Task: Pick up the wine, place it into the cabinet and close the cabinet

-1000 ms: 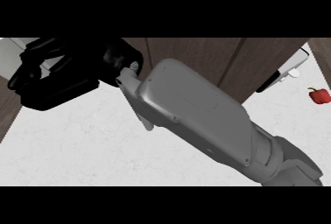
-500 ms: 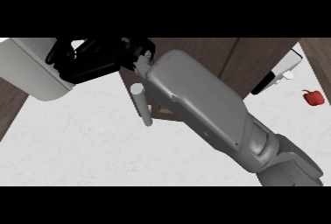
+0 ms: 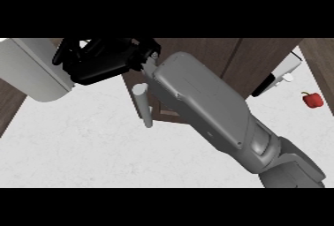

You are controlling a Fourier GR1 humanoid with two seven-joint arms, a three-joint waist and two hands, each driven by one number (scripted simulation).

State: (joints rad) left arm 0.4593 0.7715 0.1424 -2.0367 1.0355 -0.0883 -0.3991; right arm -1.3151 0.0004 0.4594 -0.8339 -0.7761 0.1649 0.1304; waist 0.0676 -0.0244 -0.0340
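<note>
- A robot's right hand (image 3: 98, 64), a glossy black mass of jointed parts, is raised against the dark wooden cabinet (image 3: 241, 57) at the bench's far left corner. Black on dark, it does not show whether it is spread, pressed together or pinching anything.
- Its forearm (image 3: 209, 114), a smooth grey shell with rounded edges and a matt sheen, runs in a broad diagonal from the bench's near right corner up to the hand. It covers much of the middle of the bench.
- The bench (image 3: 78, 154) is a pale, faintly speckled stone-like top, flat and bare where it shows at the near left.
- The cabinet front is brown wood with a straight vertical grain, split by thin dark seams into tall panels along the bench's far edge.
- A slim, pale grey cylinder (image 3: 144, 108) with a flat round top stands slightly tilted just beside the forearm's left flank, below the hand. Whether it is the wine or a cabinet handle cannot be told, and no other bottle can be made out.
- A thick white slab with rounded corners (image 3: 32, 66) sits at the far left, touching or overlapping the hand's edge.
- A small, shiny red pepper (image 3: 312, 99) lies near the bench's right edge.
- A white, black-edged appliance (image 3: 282, 76) stands just beyond the pepper, by the cabinet.
</note>
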